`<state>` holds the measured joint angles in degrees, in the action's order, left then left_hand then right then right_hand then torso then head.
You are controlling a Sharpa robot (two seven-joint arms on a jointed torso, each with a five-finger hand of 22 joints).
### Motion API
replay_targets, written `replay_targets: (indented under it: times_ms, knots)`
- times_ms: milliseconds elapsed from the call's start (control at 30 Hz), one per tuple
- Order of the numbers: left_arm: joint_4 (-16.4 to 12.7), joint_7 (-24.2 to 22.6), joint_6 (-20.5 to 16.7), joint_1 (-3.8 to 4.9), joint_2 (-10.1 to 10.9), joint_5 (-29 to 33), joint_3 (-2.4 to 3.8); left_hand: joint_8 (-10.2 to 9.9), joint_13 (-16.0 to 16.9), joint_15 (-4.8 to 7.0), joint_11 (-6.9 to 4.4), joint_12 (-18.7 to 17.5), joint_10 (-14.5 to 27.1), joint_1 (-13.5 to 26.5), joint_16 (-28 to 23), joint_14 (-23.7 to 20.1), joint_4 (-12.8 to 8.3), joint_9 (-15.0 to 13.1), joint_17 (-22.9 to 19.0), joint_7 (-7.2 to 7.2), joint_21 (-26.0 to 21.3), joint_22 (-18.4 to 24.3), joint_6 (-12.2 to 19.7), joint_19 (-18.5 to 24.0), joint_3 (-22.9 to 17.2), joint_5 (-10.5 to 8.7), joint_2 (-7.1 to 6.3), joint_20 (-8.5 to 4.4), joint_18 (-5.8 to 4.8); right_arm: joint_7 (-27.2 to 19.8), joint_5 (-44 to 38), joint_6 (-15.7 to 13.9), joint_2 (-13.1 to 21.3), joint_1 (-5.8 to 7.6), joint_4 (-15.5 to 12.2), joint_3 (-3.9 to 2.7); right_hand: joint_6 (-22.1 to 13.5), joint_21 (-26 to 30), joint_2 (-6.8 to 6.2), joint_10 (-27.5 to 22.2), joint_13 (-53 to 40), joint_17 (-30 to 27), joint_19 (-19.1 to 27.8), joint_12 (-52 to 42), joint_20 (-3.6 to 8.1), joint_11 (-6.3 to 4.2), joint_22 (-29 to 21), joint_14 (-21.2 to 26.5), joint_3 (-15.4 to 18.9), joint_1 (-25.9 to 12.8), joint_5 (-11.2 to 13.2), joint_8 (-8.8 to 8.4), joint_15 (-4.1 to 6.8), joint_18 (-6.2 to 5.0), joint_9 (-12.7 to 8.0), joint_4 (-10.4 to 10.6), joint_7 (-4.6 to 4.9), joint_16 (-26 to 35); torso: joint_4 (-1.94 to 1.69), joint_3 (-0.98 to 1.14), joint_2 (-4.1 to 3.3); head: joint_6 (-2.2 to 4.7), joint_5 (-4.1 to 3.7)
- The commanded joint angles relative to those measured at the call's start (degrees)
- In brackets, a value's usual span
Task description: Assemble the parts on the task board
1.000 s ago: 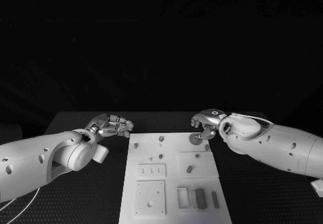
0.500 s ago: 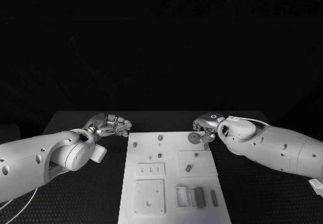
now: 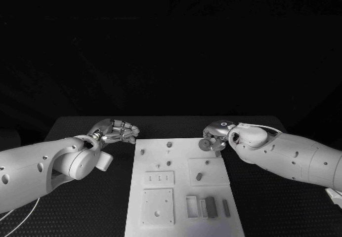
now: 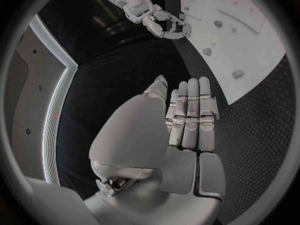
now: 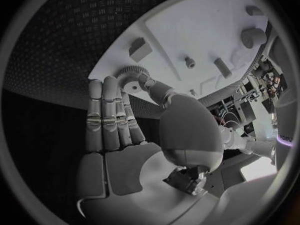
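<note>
The white task board (image 3: 185, 190) lies in the middle of the table. My right hand (image 3: 216, 134) is down at its far right corner and closes in on a small grey gear (image 3: 205, 144) with thumb and fingers; in the right wrist view the gear (image 5: 129, 79) sits at the fingertips on the board (image 5: 187, 30). My left hand (image 3: 117, 132) hangs beside the board's far left corner. In the left wrist view its fingers (image 4: 189, 117) lie straight and hold nothing.
Short pegs (image 3: 169, 144) stand on the far half of the board, with a slotted block (image 3: 159, 178) and a square plate (image 3: 158, 207) nearer me. Grey bars (image 3: 211, 207) lie at the near right. Black table (image 3: 93, 207) flanks the board on both sides.
My right wrist has turned slightly and eased left, closing in on the gear at the far right corner. The left hand has barely moved.
</note>
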<state>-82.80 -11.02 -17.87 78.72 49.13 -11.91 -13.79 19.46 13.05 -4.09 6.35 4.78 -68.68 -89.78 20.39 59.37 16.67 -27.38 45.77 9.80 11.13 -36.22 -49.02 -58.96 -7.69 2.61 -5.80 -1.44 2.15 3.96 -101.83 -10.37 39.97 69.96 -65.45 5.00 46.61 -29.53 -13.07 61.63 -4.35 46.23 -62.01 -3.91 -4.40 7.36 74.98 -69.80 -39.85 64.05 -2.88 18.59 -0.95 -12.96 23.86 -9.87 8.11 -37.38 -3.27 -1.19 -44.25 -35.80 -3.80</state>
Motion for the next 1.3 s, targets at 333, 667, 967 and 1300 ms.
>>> replay_targets:
  times_ms: [333,667,967,1300]
  knots:
    - [-0.07,-0.73,0.84,0.07,-0.12,0.24,0.04,-0.16,0.10,-0.17,0.29,-0.30,0.37,0.52,-0.46,0.37,-0.06,-0.08,0.11,0.09,-0.23,-0.07,-0.07,-0.17,0.38,0.23,-0.07,-0.01,0.29,-1.84,0.43,0.85,-1.67,-1.29,1.87,0.14,1.73,-1.07,5.16,2.59,-0.97,0.27,0.07,-1.54,0.32,-0.44,1.29,-0.32,0.93,-0.75,0.02,1.19,0.41,-2.04,0.27,-1.52,0.55,-0.68,-0.11,-0.04,-0.04,-0.46,0.28]
    - [-0.24,-0.60,0.88,0.07,-0.07,0.24,0.04,-0.20,0.11,-0.17,0.32,-0.36,0.42,0.54,-0.51,0.38,-0.07,-0.09,0.16,0.10,-0.26,-0.09,-0.05,-0.18,0.37,0.23,-0.08,-0.01,0.29,-1.13,-0.28,1.61,-2.26,-1.61,2.45,0.36,2.65,-1.54,3.00,4.19,-1.86,0.43,-0.04,-2.14,0.33,-0.45,1.24,-0.42,1.37,-2.32,0.01,1.36,0.42,-2.04,0.17,-2.10,1.08,-1.03,-0.01,-0.04,0.04,-0.73,0.39]
    - [-0.23,-0.52,0.86,0.07,-0.06,0.24,0.04,-0.29,0.12,-0.16,0.36,-0.46,0.52,0.52,-0.58,0.41,-0.10,-0.09,0.24,0.14,-0.30,-0.12,0.05,-0.18,0.37,0.23,-0.15,-0.02,0.30,-0.91,-1.59,-0.13,-2.27,-1.62,1.89,0.39,2.25,-7.88,0.72,9.10,-13.82,5.95,-0.72,-10.33,1.67,-3.66,1.51,0.71,2.80,-2.47,-0.05,1.06,3.27,-2.04,0.01,-1.36,-0.12,-10.63,-0.02,0.00,0.02,-0.80,0.43]
    - [-0.22,-0.49,0.88,0.07,-0.06,0.22,0.04,-0.34,0.14,-0.16,0.38,-0.51,0.55,0.48,-0.63,0.43,-0.12,-0.10,0.29,0.16,-0.32,-0.14,0.10,-0.19,0.35,0.24,-0.17,-0.02,0.31,-0.67,-2.30,-0.94,-2.40,-1.63,1.69,0.40,1.88,-20.85,0.23,-5.98,-56.89,12.25,1.39,-43.69,3.36,-6.01,1.40,3.43,2.09,-3.11,0.01,0.78,5.60,-2.04,-0.08,-0.51,-0.91,-28.36,0.02,0.00,0.03,-0.81,0.50]
